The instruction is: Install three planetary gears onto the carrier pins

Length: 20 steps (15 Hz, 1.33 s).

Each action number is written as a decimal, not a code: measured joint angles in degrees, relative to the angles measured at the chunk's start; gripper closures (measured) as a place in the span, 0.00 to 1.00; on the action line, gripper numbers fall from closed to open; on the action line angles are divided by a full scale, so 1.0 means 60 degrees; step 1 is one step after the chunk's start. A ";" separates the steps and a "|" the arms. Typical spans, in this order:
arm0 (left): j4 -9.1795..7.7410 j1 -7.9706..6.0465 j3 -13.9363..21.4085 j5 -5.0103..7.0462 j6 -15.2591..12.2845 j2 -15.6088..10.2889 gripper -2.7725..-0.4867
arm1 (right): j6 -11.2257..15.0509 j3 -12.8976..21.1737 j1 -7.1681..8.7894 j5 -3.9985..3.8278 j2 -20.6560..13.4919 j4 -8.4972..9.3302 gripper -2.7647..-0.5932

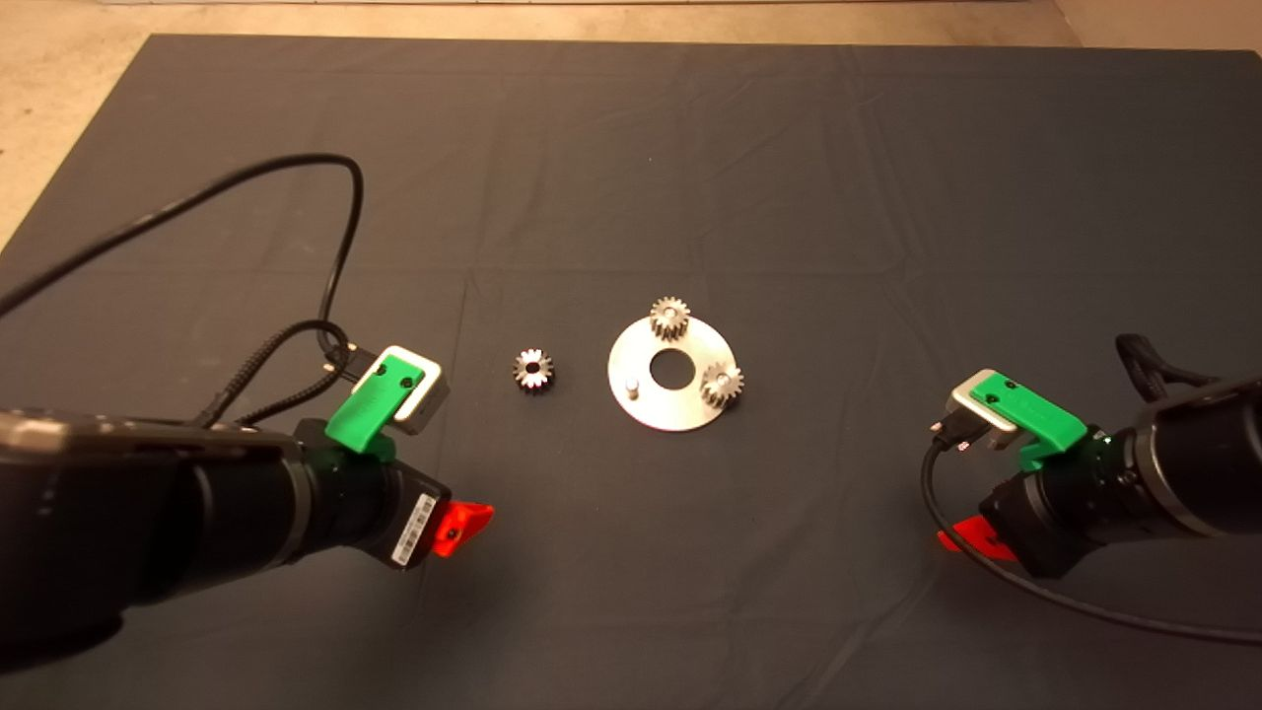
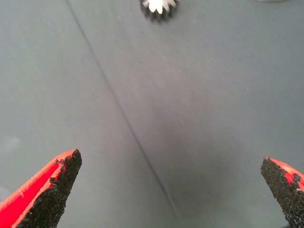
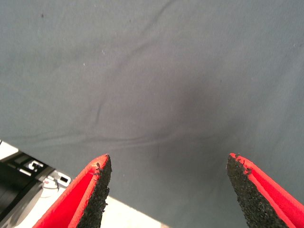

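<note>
A flat silver disc (image 1: 653, 406) lies mid-mat with the carrier pins on it. Two planetary gears sit on pins, one at the far side (image 1: 669, 318) and one at the right (image 1: 722, 385). The near-left pin (image 1: 632, 386) is bare. A third gear (image 1: 533, 370) lies loose on the mat left of the disc; it also shows at the edge of the left wrist view (image 2: 159, 8). My left gripper (image 1: 461, 523) hovers near and left of that gear, open (image 2: 171, 166), holding nothing. My right gripper (image 1: 971, 539) stays at the lower right, open (image 3: 168, 164) over bare mat.
Black cables (image 1: 340, 227) loop over the mat behind the left arm. The mat's edge and a strip of pale floor (image 3: 133, 216) show under the right gripper. Tan floor (image 1: 59, 59) borders the mat at the far left.
</note>
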 joint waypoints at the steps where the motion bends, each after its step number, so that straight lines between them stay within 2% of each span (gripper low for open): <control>1: 0.0220 0.0077 -0.0069 -0.0004 0.0065 -0.0020 0.01 | 0.0000 0.0000 0.0000 0.0004 0.0000 0.0004 0.45; 3: 0.0803 0.0375 -0.0292 -0.0008 0.0282 -0.0020 0.01 | -0.0001 0.0008 0.0000 0.0004 -0.0051 0.0012 0.45; 5: 0.1225 0.0738 -0.0638 0.0000 0.0587 -0.0010 0.01 | -0.0002 0.0008 0.0000 0.0008 -0.0051 0.0014 0.45; 8: 0.1544 0.1046 -0.1070 -0.0007 0.0877 0.0118 0.01 | -0.0002 0.0014 0.0000 0.0011 -0.0087 0.0017 0.45; 12: 0.1905 0.1185 -0.1647 -0.0006 0.1031 0.0458 0.01 | -0.0002 0.0018 -0.0013 0.0012 -0.0098 0.0022 0.45; 18: 0.2350 0.1239 -0.2389 -0.0008 0.1202 0.1157 0.01 | -0.0006 0.0033 -0.0053 0.0012 -0.0101 0.0022 0.45; 20: 0.2370 0.1264 -0.2608 -0.0006 0.1208 0.1360 0.01 | -0.0006 0.0033 -0.0053 0.0007 -0.0098 0.0022 0.45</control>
